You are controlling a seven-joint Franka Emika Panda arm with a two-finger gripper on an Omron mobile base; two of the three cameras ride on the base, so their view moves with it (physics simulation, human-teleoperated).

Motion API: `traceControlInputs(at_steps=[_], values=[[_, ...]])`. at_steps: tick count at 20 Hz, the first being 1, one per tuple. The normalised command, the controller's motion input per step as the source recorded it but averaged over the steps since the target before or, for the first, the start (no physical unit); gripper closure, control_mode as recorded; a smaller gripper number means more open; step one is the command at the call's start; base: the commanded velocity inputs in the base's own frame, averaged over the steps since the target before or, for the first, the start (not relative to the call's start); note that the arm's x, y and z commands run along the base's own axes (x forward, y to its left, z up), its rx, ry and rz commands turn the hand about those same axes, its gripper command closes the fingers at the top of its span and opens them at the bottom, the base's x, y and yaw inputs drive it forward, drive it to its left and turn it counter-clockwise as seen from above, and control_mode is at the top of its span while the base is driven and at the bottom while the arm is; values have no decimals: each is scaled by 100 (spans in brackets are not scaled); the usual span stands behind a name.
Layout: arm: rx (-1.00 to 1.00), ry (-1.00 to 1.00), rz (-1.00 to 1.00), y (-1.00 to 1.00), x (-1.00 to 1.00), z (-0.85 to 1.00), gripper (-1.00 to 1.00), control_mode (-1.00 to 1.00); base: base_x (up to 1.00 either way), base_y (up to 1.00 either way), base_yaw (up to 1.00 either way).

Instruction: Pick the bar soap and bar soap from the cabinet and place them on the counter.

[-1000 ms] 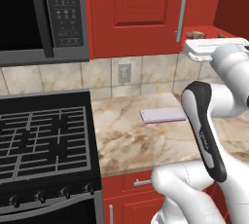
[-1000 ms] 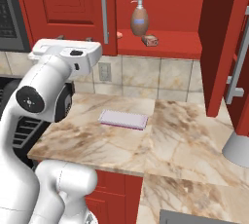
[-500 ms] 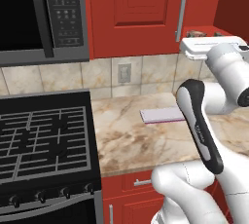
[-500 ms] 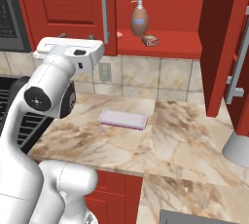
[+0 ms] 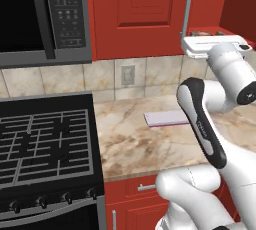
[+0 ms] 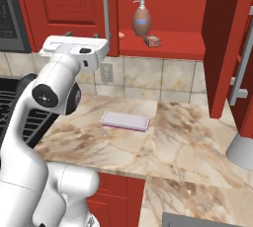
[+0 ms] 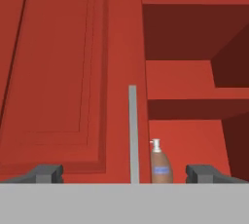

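Note:
The red cabinet (image 6: 163,48) stands open on its right side, showing a red shelf. One salmon bar soap (image 6: 152,41) lies on that shelf, right of the brown pump bottle (image 6: 142,18). A second peach bar soap (image 6: 121,35) peeks out by the closed door's edge. My gripper (image 6: 80,34) hangs open and empty in front of the closed left door, left of the shelf and level with it. In the left base view the gripper (image 5: 207,33) sits by the silver handle (image 5: 187,9). In the hand view the gripper (image 7: 125,174) faces the handle (image 7: 133,135), with the pump bottle (image 7: 159,165) just right.
The beige counter (image 6: 188,137) below holds a flat lavender pad (image 6: 125,120). A black gas stove (image 5: 45,144) and a microwave (image 5: 40,14) are to the left. The cabinet's open right door (image 6: 227,48) juts forward. A grey rounded object (image 6: 241,149) sits at the counter's right edge.
The hand has risen a little and drifted slightly toward the door handle, and the elbow has swung with it. The jaws stay wide apart. Nothing on the shelf has moved.

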Motion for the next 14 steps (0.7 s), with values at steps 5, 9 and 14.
traceControlInputs(at_steps=[5, 9, 14], values=[[0, 0, 0, -3, 26, 0, -100, -100, 0, 0, 0], [0, 0, 0, -3, 24, 0, -100, -100, 0, 0, 0], [2, 0, 0, -10, 23, 0, -100, -100, 0, 0, 0]])
